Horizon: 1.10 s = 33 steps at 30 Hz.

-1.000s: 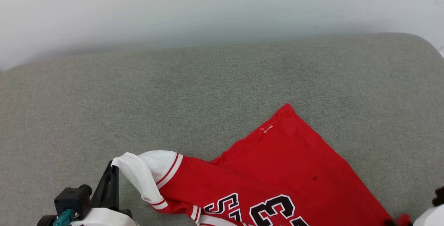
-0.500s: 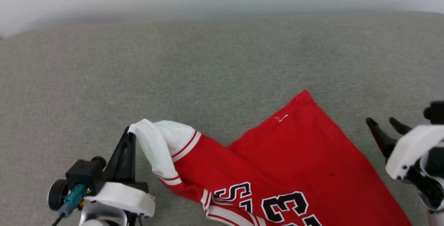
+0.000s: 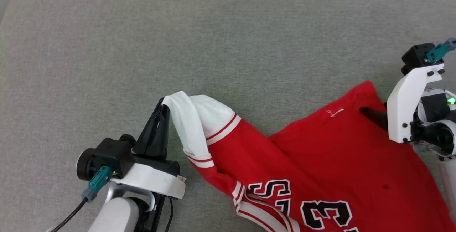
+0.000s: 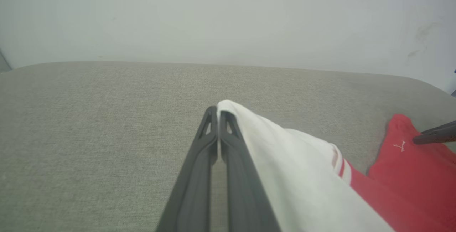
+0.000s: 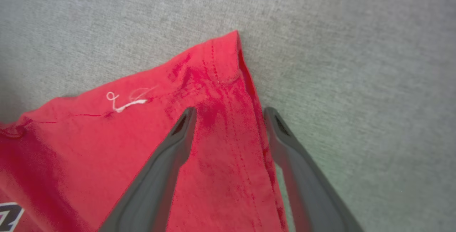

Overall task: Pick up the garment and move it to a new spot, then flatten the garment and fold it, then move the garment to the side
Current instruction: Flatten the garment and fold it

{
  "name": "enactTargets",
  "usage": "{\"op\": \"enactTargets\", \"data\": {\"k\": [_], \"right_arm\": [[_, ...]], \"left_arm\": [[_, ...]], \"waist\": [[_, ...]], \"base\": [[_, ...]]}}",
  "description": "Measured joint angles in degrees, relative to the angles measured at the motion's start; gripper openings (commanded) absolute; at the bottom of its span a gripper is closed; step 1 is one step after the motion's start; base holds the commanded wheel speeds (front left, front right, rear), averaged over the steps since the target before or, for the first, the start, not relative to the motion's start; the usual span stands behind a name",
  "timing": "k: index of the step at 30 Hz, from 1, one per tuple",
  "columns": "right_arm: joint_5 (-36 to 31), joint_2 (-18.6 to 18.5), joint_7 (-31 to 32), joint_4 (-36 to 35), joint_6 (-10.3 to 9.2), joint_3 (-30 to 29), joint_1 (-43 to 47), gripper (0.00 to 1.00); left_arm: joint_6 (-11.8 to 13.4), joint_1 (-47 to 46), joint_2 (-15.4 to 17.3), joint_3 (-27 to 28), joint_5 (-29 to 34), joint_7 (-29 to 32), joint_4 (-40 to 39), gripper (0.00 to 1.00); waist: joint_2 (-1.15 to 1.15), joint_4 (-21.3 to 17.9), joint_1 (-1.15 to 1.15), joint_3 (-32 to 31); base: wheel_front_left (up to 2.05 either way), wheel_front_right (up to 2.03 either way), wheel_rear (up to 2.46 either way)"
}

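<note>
The left gripper (image 3: 164,105) clamps a soft white sleeve of the garment (image 3: 320,146) into a peak. Spread wide, the right gripper (image 5: 229,115) straddles its stitched red corner, apparently not yet touching it, over woven grey upholstery (image 3: 213,39).

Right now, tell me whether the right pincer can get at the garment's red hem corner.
Probably yes: the right pincer hangs open at the corner of the garment, one finger on each side of its edge, nothing between.

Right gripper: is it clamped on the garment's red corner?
No, the right gripper stands open, its fingers straddling a red corner of the garment.
</note>
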Motion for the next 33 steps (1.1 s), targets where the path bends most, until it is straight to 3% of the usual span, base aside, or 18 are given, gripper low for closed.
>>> {"op": "enactTargets", "data": {"k": [6, 7, 9, 10, 19, 24, 33], "right_arm": [[0.9, -0.5, 3.4, 3.1, -0.01, 1.5, -2.2, 1.00], [0.9, -1.0, 3.9, 3.3, -0.01, 2.0, -2.4, 0.75], [1.3, -1.7, 4.4, 3.4, -0.01, 2.9, -2.7, 0.03], [1.8, -2.0, 4.4, 3.5, -0.01, 3.0, -2.8, 0.00], [4.3, -3.7, 2.1, 3.2, 0.00, 6.2, -3.1, 0.00], [4.8, -5.0, -1.6, 2.2, 0.00, 6.5, -3.1, 0.00], [0.7, -5.4, -10.9, 3.4, 0.00, 5.8, -6.1, 0.00]], "left_arm": [[-0.5, -1.6, -1.0, -0.4, -0.1, -1.4, 1.6, 0.00], [-0.5, -1.7, -1.1, -0.5, -0.3, -1.5, 1.9, 0.00], [-0.8, -1.7, -1.3, -0.5, -0.4, -1.9, 2.3, 0.00], [-0.8, -1.7, -1.3, -0.5, -0.4, -2.0, 2.5, 0.00], [-1.0, -2.4, -0.7, -0.2, -0.7, -2.4, 4.2, 0.00], [-1.7, -3.5, 1.5, 0.5, -0.9, -1.0, 4.7, 0.00], [-5.1, -14.8, 5.1, 2.5, -3.6, 6.0, 8.2, 0.00]], "waist": [[0.00, 2.7, 0.00, 2.6], [0.00, 3.0, 0.00, 2.8], [0.00, 3.5, 0.00, 3.0], [0.00, 3.6, -0.01, 3.0], [0.00, 3.1, 0.00, 1.0], [0.00, 2.0, 0.00, -2.2], [0.00, -1.8, -0.01, -9.7]], "base": [[0.00, 0.00, 0.00], [0.00, 0.00, 0.00], [0.00, 0.00, 0.00], [0.00, 0.00, 0.00], [0.00, 0.00, 0.00], [0.00, 0.00, 0.00], [0.00, 0.00, 0.00]]}}
